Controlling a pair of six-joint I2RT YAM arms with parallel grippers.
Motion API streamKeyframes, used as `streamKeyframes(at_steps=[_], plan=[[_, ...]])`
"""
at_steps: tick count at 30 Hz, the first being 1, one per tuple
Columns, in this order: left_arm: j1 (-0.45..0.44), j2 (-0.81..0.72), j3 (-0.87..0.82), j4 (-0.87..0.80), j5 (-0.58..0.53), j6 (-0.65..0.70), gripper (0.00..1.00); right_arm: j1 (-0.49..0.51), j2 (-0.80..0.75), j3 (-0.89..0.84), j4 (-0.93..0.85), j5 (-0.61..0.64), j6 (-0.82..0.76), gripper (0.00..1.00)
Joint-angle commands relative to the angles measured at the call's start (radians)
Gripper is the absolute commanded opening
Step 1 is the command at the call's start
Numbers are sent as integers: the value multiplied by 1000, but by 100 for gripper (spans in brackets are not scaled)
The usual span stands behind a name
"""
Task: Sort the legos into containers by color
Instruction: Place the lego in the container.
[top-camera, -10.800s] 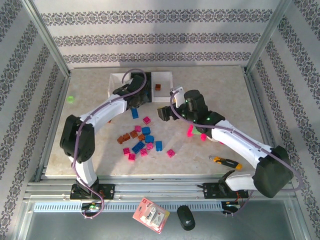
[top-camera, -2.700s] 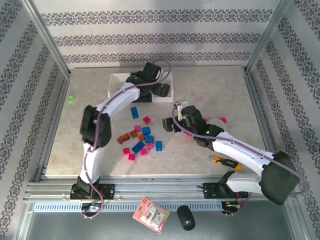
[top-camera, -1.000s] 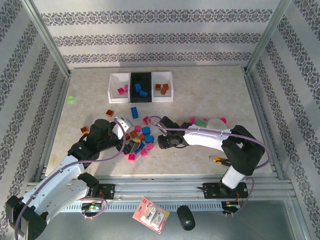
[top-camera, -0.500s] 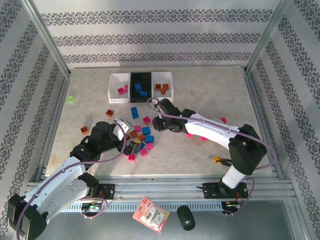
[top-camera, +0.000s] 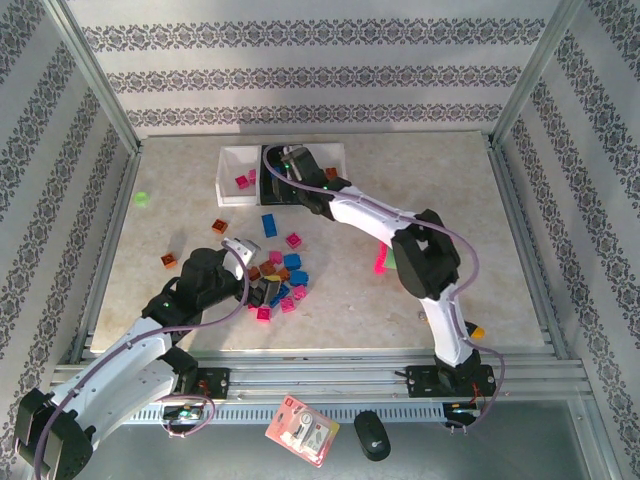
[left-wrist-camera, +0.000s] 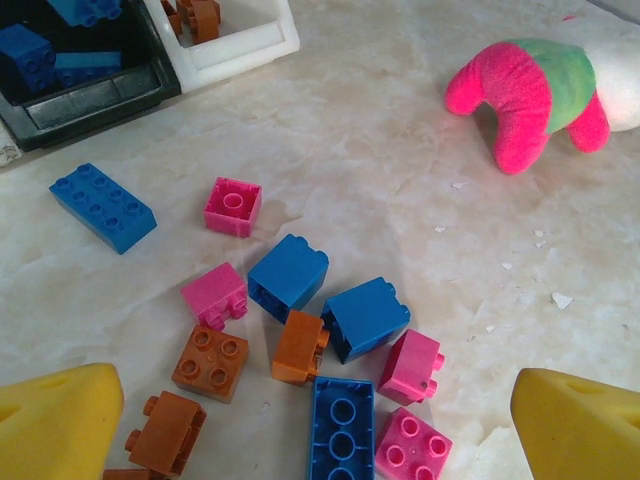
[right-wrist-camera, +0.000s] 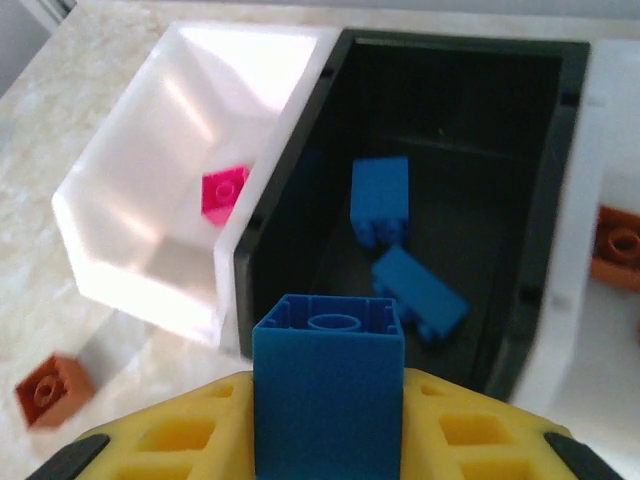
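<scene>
The left arm (top-camera: 150, 335) reached low over the left half of the bench (top-camera: 420, 170). The left jaws stood wide, their yellow pads (left-wrist-camera: 55, 420) at the bottom corners of the wrist view with nothing between them. Ahead of them lay the loose pile (left-wrist-camera: 330, 340) of small studded bricks in pink, blue and orange-brown. Some sat studs-up and others were tipped over, showing hollow undersides. A long blue brick (left-wrist-camera: 103, 207) lay apart on the side toward the bins, with an upturned pink brick (left-wrist-camera: 233, 206) near it. Two orange bricks (top-camera: 218, 226) sat well apart to the left of the pile.

Three joined bins stood at the far side. The left white bin (right-wrist-camera: 140, 220) held two pink bricks (right-wrist-camera: 224, 193). The black bin (right-wrist-camera: 450, 90) held a short blue brick (right-wrist-camera: 380, 213) and a longer one (right-wrist-camera: 420, 293). The right white bin (left-wrist-camera: 245, 40) held orange bricks (left-wrist-camera: 200, 15).

The right arm (top-camera: 370, 212) stretched across to this row. The right jaws were closed on a square blue brick (right-wrist-camera: 328, 385), its hollow underside facing the wrist camera. It hung over the black bin.

Right of the pile, a pink-and-green toy (left-wrist-camera: 530, 90) lay on the bench.
</scene>
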Motion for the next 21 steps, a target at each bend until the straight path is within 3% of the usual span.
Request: streamKeyframes(at_steps=[1,7,12,17,21], plan=[[-4,-12,-13,61,-27,-39,99,-15,81,121,22,22,-23,33],[-3,2,-11,51,-112,-82,99,-24,182,245,13,23,-45,36],[-1,33,31,-24,-208,-126,99,-25,151,263,7,2,-70,56],[26,156,121,-150,-262,-247,99,-22,0,130,44,-12,-95,69],[103,318,208,-239,-203,-336,99,-11,-171,-95,115,-12,-111,72]])
